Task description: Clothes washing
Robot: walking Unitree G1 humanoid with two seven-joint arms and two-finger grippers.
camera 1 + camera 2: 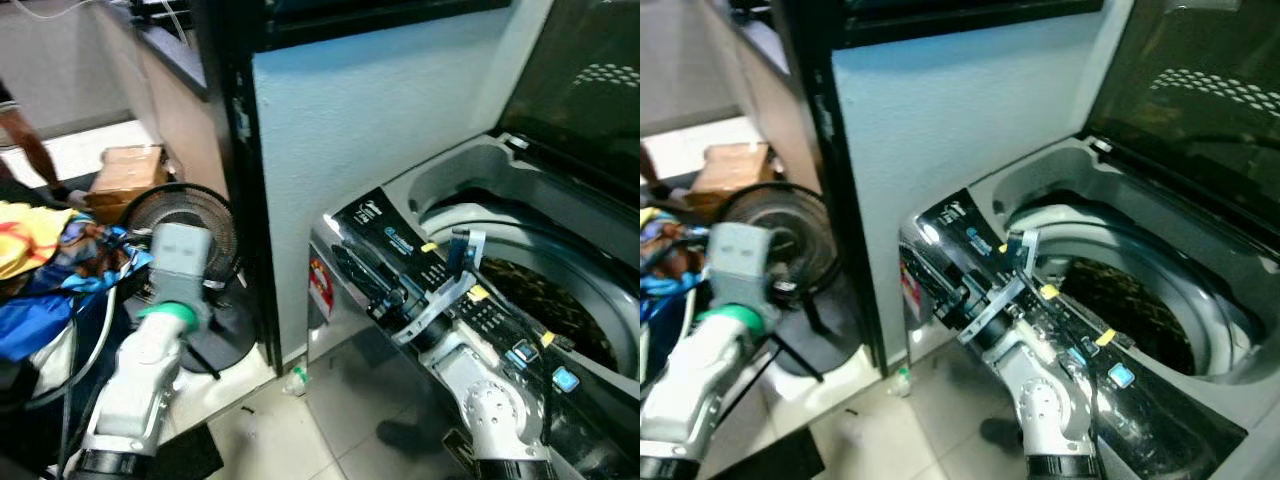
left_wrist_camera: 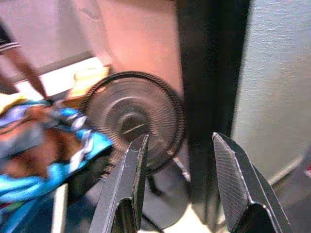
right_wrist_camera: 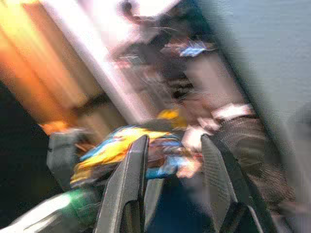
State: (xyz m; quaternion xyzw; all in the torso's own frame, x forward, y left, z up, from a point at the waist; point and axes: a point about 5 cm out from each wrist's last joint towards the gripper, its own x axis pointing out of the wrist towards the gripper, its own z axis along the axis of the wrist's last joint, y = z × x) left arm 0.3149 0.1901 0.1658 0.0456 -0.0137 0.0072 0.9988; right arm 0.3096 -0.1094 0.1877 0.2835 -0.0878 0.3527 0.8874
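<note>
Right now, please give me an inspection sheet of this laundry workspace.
Surface: tiled floor, small debris near the washer base.
Job's things: washing machine lid up, dark drum showing; colourful clothes pile on the robot's left.
Clutter: standing fan, cardboard box.
Grippers: left gripper jaws open, empty, facing the fan; right gripper jaws open, empty, over the control panel.
Cables: thin cable beside the left arm.
Surroundings: grey wall; a person's leg at far left.

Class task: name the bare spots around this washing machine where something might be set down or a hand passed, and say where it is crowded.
Free: the tiled floor between the fan base and the washing machine front, bar a small scrap; the open drum mouth. Crowded: the control panel, where the right gripper sits, and the corner by the fan with the colourful clothes.
</note>
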